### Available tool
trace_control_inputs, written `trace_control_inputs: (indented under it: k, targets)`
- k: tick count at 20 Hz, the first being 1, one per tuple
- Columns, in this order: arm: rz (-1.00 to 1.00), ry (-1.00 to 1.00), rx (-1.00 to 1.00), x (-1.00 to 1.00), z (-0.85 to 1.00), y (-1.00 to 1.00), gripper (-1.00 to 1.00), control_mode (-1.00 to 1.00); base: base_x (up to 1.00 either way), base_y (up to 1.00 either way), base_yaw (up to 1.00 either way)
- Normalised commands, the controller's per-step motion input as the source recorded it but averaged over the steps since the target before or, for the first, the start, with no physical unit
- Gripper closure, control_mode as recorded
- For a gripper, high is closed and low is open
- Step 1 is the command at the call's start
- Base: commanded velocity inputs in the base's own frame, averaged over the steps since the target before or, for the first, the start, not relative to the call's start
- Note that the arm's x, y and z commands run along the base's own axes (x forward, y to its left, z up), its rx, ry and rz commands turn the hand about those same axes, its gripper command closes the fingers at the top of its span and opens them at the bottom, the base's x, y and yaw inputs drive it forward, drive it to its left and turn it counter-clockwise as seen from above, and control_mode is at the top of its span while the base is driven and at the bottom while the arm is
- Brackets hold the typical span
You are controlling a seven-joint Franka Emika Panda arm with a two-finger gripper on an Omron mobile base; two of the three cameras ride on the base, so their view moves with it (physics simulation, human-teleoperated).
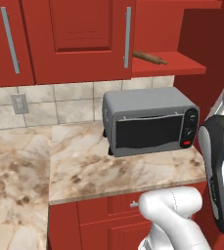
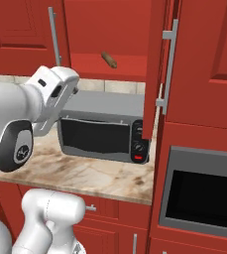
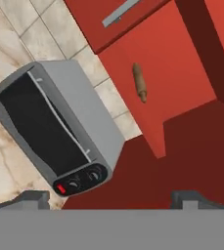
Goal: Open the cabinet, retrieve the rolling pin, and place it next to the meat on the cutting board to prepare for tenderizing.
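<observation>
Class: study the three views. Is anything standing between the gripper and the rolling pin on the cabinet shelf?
Nothing visible does. The right cabinet door is swung open, and the rolling pin lies exposed on the shelf above the toaster oven, ahead of the gripper.

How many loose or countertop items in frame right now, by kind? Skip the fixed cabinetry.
Rolling pin: 1, lying on the open cabinet shelf
Toaster oven: 1, grey, on the marble counter
Total: 2
The gripper holds neither; its finger tips stand apart with nothing between them.
</observation>
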Motion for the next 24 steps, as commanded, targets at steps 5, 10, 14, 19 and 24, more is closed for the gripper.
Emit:
trace_control_inputs:
  k: [5,10,14,19,24]
  targets:
    - [0.20,0.03,0.09,0.00,0.14,0.41,-1.00,-1.00,0.00,0.00,0.00]
    - [0.18,-0.04,-0.02,-0.03,0.02,0.39,-1.00,-1.00,0.00,0.00,0.00]
    - [0.14,-0.27,-0.31,-0.29,0.00,0.39,-1.00,-1.00,0.00,0.00,0.00]
    - [0.15,-0.36,-0.44,-0.28,0.00,0.41,-1.00,-1.00,0.00,0.00,0.00]
    - [0.15,-0.25,-0.53,-0.04,0.02,0.40,-1.00,-1.00,0.00,0.00,0.00]
